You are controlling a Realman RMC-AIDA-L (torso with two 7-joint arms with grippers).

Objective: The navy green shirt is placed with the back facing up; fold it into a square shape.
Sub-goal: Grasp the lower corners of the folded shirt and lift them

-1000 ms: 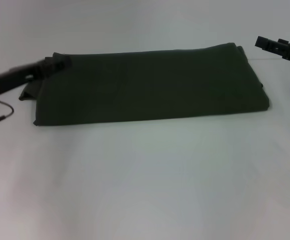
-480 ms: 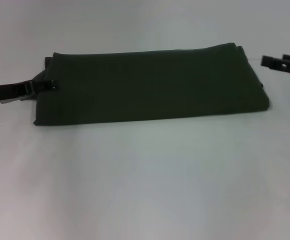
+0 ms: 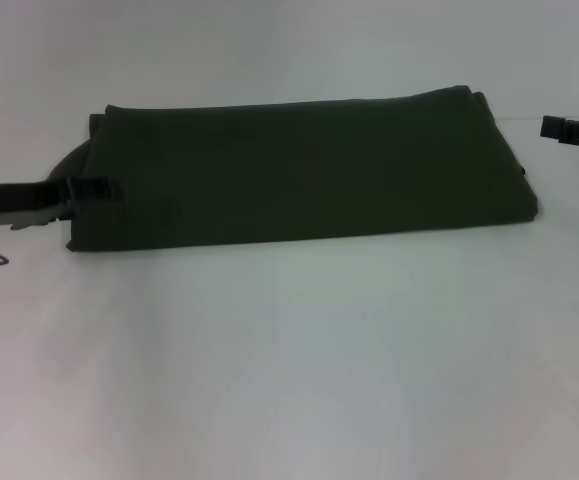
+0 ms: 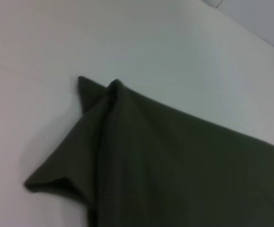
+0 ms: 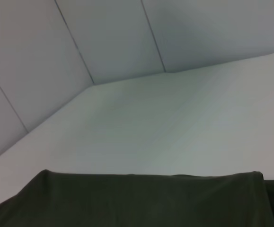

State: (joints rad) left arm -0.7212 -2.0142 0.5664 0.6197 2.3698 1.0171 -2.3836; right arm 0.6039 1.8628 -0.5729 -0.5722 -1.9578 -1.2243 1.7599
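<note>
We list the navy green shirt (image 3: 299, 170) folded wide on the white surface (image 3: 289, 350), left claw (image 3: 94, 189) at its nine-o'clock edge, right claw (image 3: 569, 129) at three o'clock, both claw states indiscernible.

Lab-style robot test cell, not home. Bare white worktop (image 3: 289, 360) surrounds the garment in head view. Right wrist view: plain pale wall panels (image 5: 103, 38) with thin dark seams enclose far side, meeting worktop in clean corner at 10 o'clock. Flat even lighting; single garment as test piece.
</note>
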